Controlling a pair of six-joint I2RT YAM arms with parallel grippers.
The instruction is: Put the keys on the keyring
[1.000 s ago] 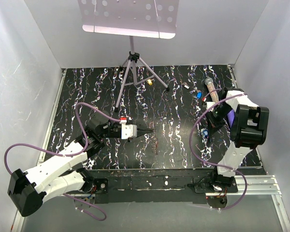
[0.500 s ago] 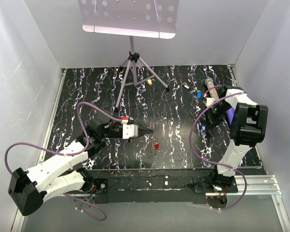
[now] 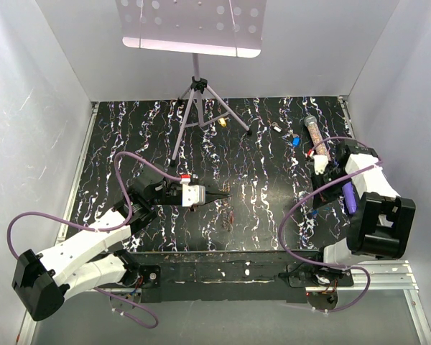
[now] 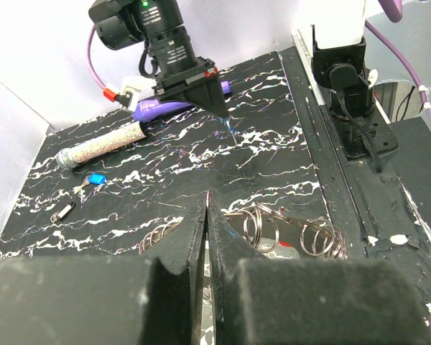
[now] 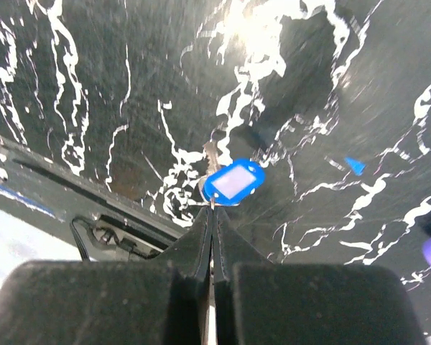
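left wrist: left gripper (image 4: 207, 208) jaws closed, tips just beside keyring (image 4: 273, 228)
right wrist: right gripper (image 5: 212, 212) jaws pinching blue key (image 5: 233, 182)
top external: that key too small to tell

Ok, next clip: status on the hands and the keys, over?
Left hand shut, tips at keyring, grip unclear. Right hand shut on blue-tagged key. Glittery tube lies aside, not in the way.
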